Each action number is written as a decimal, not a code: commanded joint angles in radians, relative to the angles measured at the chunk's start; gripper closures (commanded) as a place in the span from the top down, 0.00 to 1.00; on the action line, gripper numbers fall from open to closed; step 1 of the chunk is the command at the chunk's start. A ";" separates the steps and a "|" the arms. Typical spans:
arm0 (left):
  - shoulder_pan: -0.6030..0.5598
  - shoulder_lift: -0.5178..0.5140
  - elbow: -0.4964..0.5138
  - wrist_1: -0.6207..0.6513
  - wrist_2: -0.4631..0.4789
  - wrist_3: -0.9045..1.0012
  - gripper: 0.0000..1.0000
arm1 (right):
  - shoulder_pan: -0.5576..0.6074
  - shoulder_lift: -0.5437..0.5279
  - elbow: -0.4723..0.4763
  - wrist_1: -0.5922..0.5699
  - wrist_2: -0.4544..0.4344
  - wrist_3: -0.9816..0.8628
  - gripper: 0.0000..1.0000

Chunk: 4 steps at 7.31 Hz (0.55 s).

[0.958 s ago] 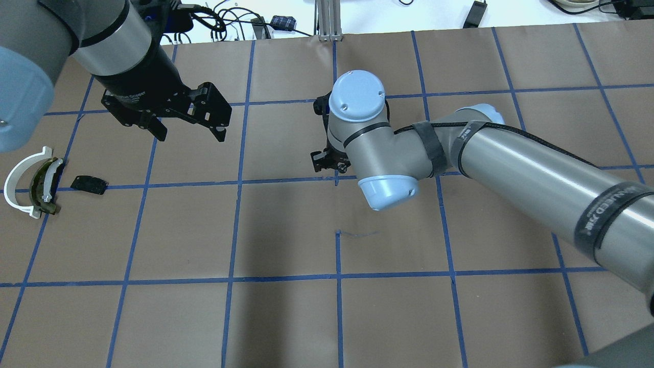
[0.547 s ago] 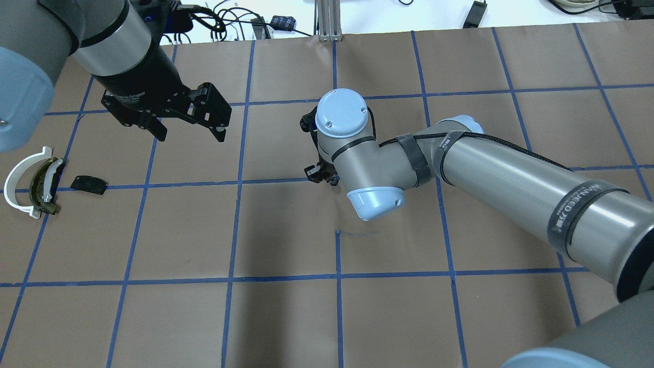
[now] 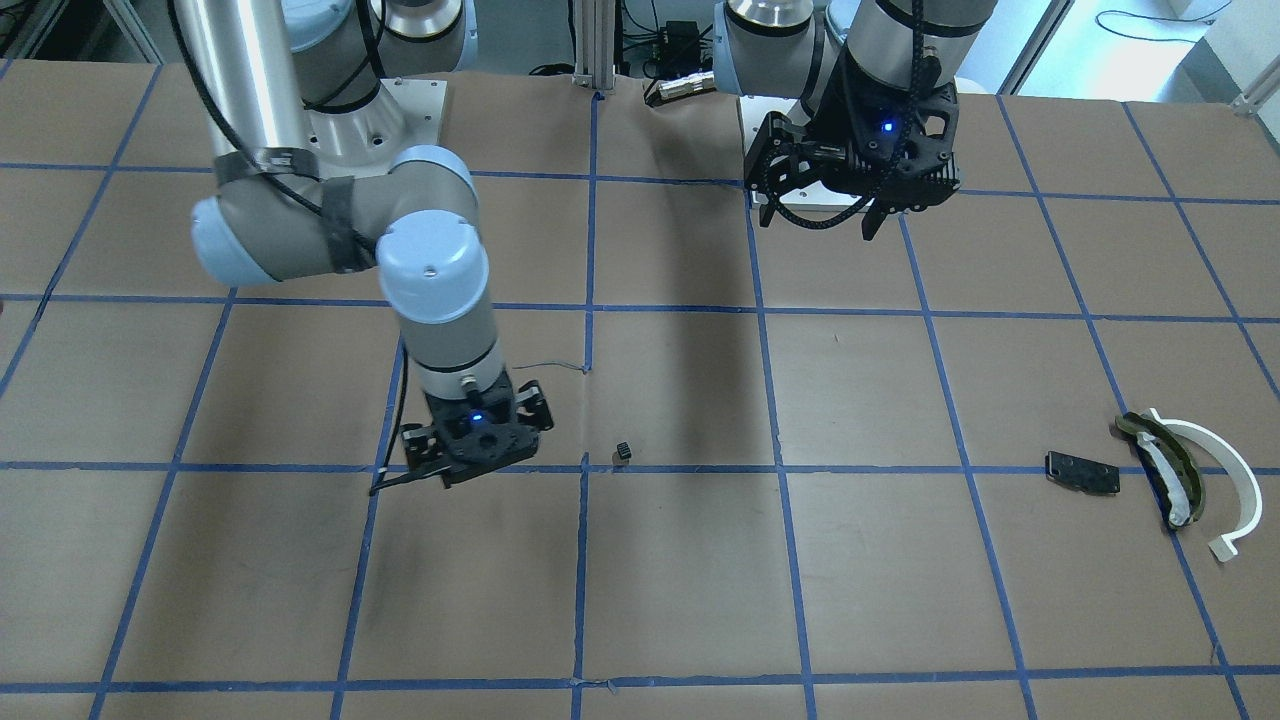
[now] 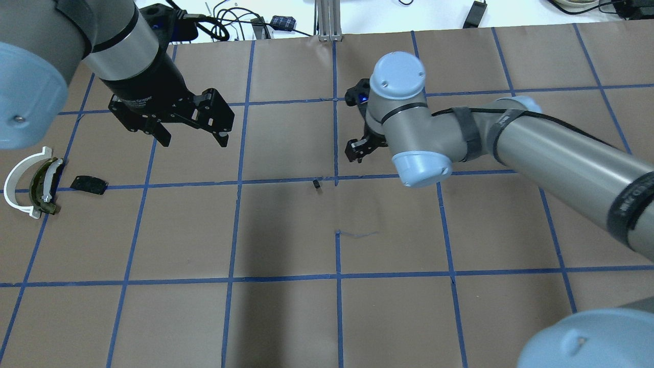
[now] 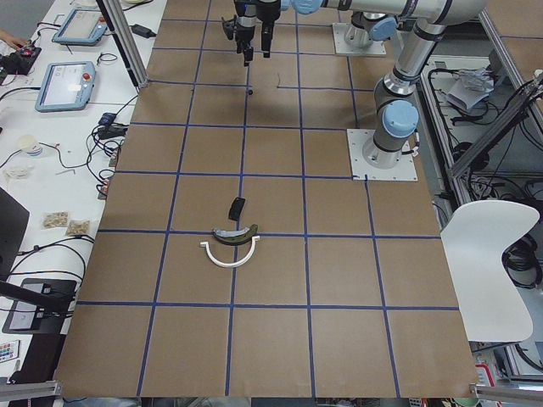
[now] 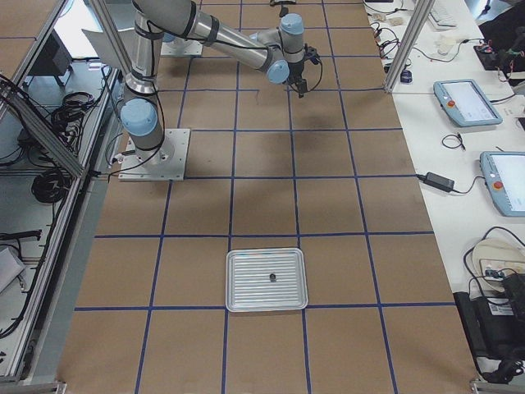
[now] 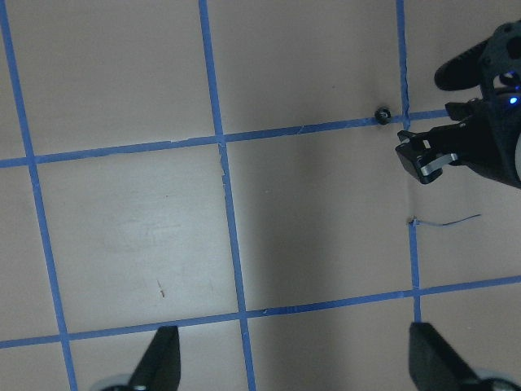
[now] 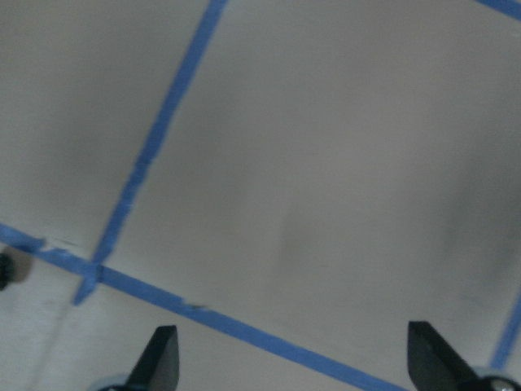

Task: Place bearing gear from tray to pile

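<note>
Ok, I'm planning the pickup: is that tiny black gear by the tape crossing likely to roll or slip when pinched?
Probably light: the bearing gear is tiny beside the open right hand. It looks roundish in the left wrist view, so a nudge might roll it across the flat paper. Being so small, it could slip unless pinched squarely.

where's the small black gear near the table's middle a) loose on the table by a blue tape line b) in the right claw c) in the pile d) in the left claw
a: the gear lies bare on the table, beside the open right claw.
</note>
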 commanded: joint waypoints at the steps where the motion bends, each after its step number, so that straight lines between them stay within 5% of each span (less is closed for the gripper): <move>1: -0.006 -0.059 -0.003 0.040 -0.035 -0.080 1.00 | -0.230 -0.081 -0.001 0.068 -0.011 -0.263 1.00; 4: -0.119 -0.244 -0.031 0.266 -0.083 -0.366 1.00 | -0.633 -0.143 -0.011 0.204 -0.014 -0.544 1.00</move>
